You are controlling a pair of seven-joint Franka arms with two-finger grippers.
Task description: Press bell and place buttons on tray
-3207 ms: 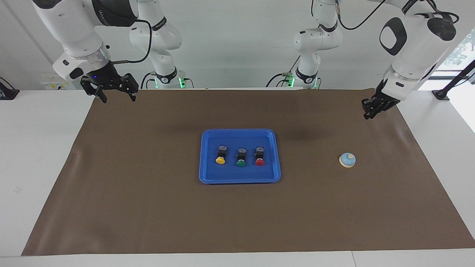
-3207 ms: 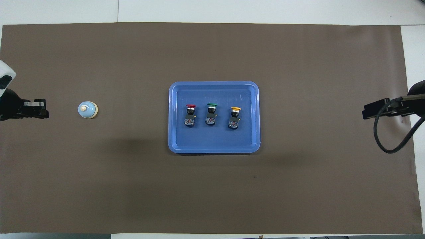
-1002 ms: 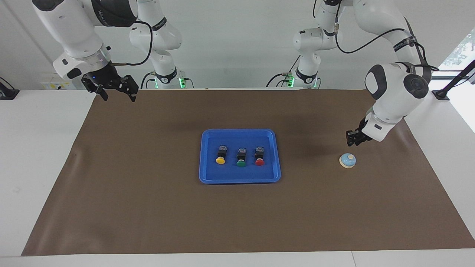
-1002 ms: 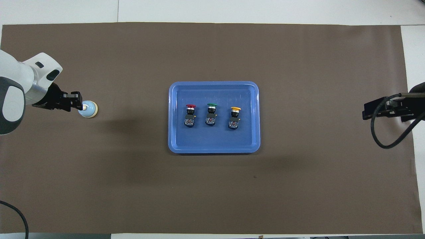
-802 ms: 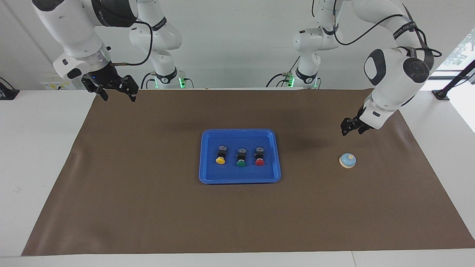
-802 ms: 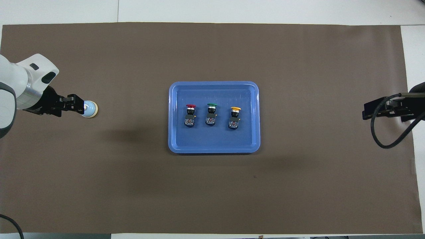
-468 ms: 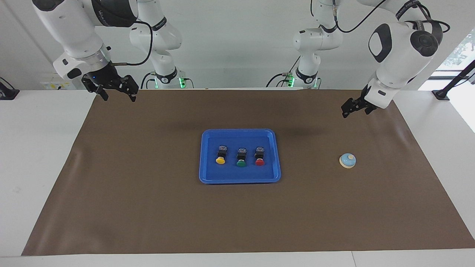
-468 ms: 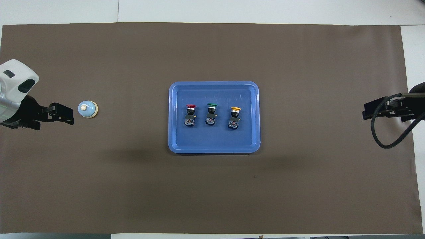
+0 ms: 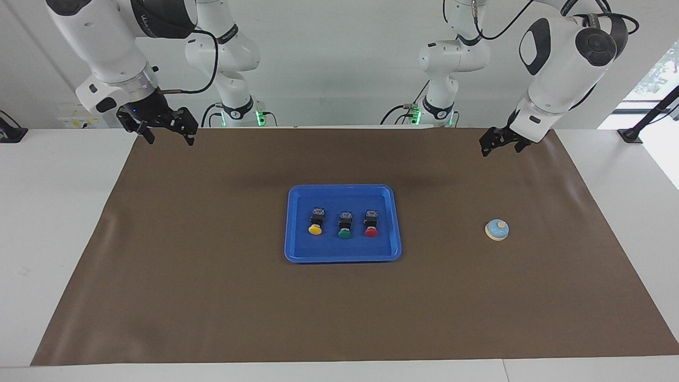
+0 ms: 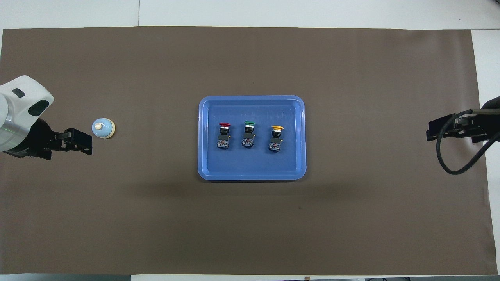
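**Three buttons in the tray, bell apart on the mat**

The tray [image 9: 342,255] was seen at the middle of the brown mat [image 9: 212,297] that covered the worktop [image 9: 53,212]. Three buttons were found lying in it in a row, apart from one another: the yellow button [image 9: 315,222] toward the right arm's end, the green button [image 9: 345,225] between, the red button [image 9: 371,223] toward the left arm's end. Their caps were pointed away from the robots. The bell [image 9: 497,229] was seen upright on the mat, well apart from the tray, toward the left arm's end. The left end effector [image 9: 499,141] was held raised over the mat, clear of the bell, its fingers released and empty. The right end effector [image 9: 167,130] was held waiting over its own corner of the mat, likewise released and empty.
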